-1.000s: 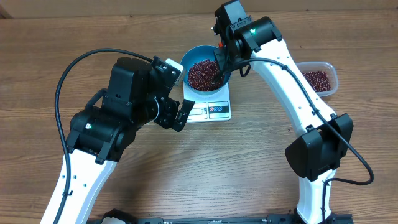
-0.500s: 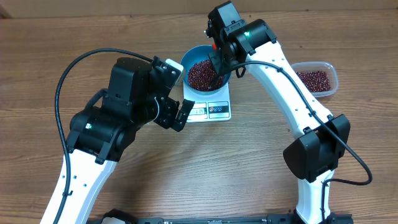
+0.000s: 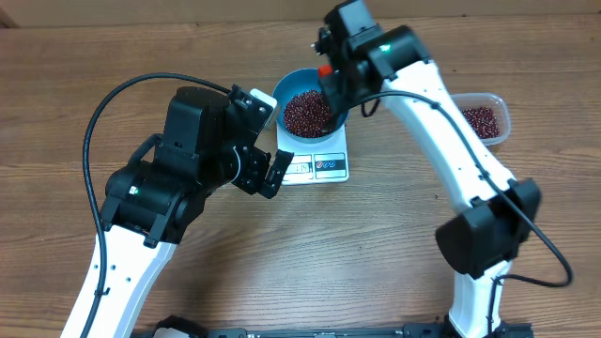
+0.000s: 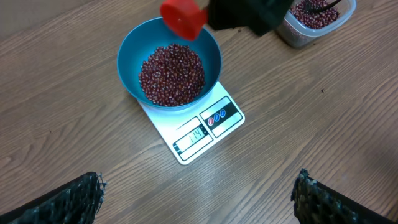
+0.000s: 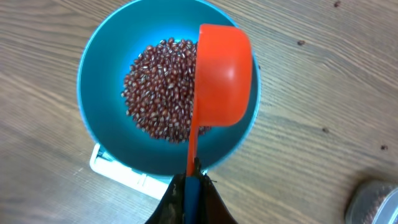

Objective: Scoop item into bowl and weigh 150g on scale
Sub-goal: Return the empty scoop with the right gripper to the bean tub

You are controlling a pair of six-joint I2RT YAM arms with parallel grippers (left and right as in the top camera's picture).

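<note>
The blue bowl (image 3: 282, 94) stands on the white scale (image 3: 319, 167) and holds a maroon heap of beans (image 3: 305, 111). In the right wrist view my right gripper (image 5: 193, 180) is shut on the thin handle of an orange-red scoop (image 5: 222, 78). The scoop hangs over the right half of the bowl (image 5: 99, 74), and no beans show on it. In the left wrist view the scoop (image 4: 183, 15) sits above the bowl's far rim. My left gripper (image 4: 199, 186) is open over bare wood in front of the scale (image 4: 221, 115), holding nothing. The scale's display (image 4: 191, 138) is lit.
A clear plastic tub (image 3: 484, 117) with more beans stands to the right of the scale, beyond my right arm. It also shows at the top right of the left wrist view as the tub (image 4: 314, 18). The table's far edge runs just behind the bowl.
The right arm's wrist swung slightly left, then back right, keeping the scoop above the bowl. The left arm has not moved.
</note>
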